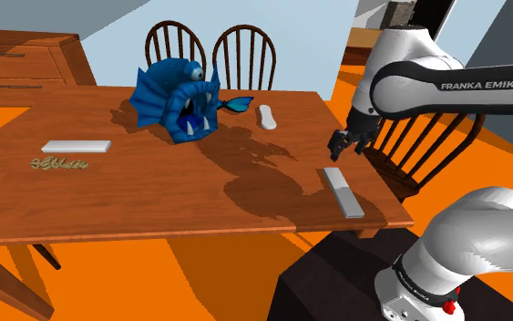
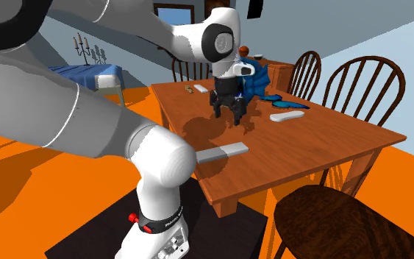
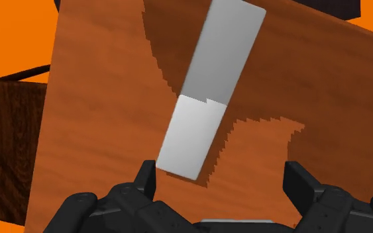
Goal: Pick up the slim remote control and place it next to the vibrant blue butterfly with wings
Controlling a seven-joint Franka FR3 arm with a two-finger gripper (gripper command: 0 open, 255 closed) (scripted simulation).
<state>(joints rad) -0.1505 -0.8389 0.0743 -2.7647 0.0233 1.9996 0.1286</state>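
Note:
The slim grey remote (image 1: 341, 191) lies flat near the table's corner closest to the stand, also seen from across (image 2: 223, 152) and straight below the hand (image 3: 211, 86). My gripper (image 1: 348, 144) hovers open just above its far end, touching nothing; its fingers (image 3: 148, 179) stand wide apart, with the remote's near end by one fingertip. From the second exterior view the gripper (image 2: 227, 110) hangs over the mid table. The blue butterfly (image 1: 236, 104) rests behind a large blue toothy fish toy (image 1: 177, 96), farther along the table (image 2: 273, 98).
A white rounded remote (image 1: 266, 117) lies beside the butterfly. A second grey bar (image 1: 76, 146) and a small greenish object (image 1: 58, 164) sit at the shoulder view's left. Wooden chairs (image 1: 213, 50) ring the table (image 1: 154, 196); one (image 1: 409, 137) stands behind the gripper.

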